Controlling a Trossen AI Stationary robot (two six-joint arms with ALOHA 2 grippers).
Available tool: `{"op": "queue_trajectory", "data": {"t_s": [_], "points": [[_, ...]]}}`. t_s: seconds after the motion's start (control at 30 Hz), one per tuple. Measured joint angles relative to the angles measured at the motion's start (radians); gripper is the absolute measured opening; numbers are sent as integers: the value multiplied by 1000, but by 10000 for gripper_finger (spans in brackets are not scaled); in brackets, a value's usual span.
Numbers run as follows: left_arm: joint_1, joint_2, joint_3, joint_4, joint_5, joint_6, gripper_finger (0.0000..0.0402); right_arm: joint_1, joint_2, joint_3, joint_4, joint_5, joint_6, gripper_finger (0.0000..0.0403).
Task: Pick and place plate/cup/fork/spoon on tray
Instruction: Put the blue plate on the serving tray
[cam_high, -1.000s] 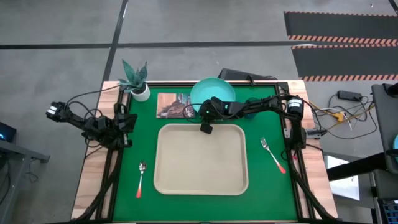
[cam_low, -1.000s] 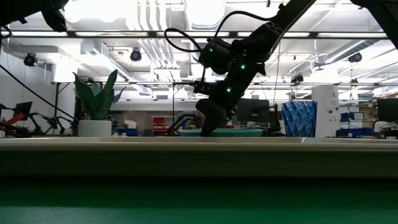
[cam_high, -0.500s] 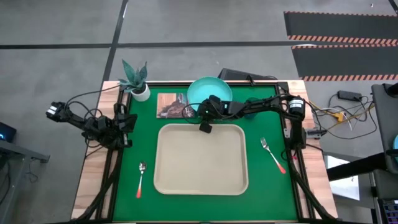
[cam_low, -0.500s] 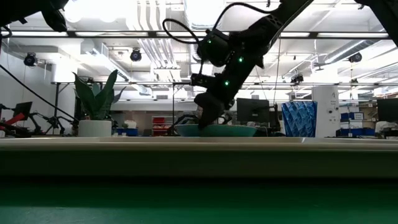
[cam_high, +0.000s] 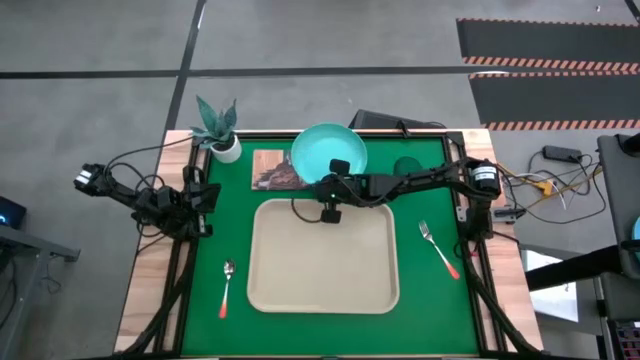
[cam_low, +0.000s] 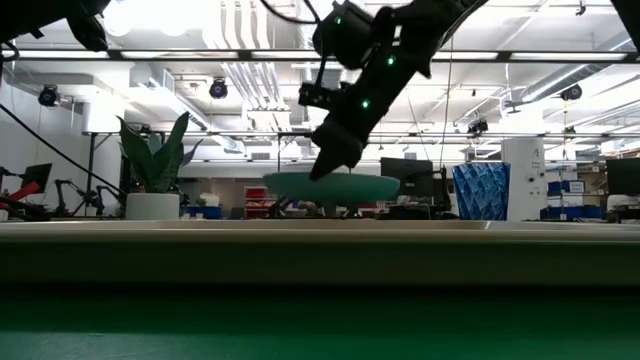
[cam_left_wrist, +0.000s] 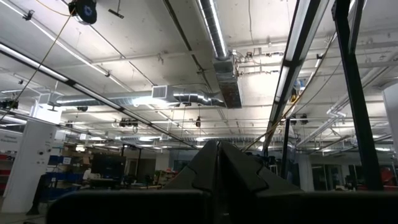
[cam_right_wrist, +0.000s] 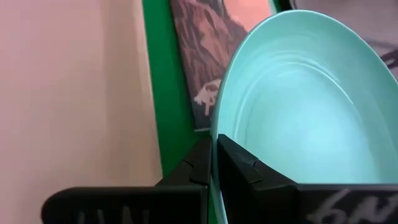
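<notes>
Right gripper: fingers pinched on the plate rim, plate lifted.
Advice: keep it level, lower onto tray centre.
Left gripper: closed, empty, table's left edge.

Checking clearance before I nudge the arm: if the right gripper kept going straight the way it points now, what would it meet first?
The right gripper, shut on the plate, points toward the table's far edge. Past the plate, the picture card probably comes first, though height is unclear.
</notes>
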Motion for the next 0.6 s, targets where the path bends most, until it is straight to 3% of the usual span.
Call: {"op": "queue_trajectory", "data": {"t_s": [0.6], "points": [[0,0,0,0,0,0,4,265,-72,15,-39,-9,28,9]]}}
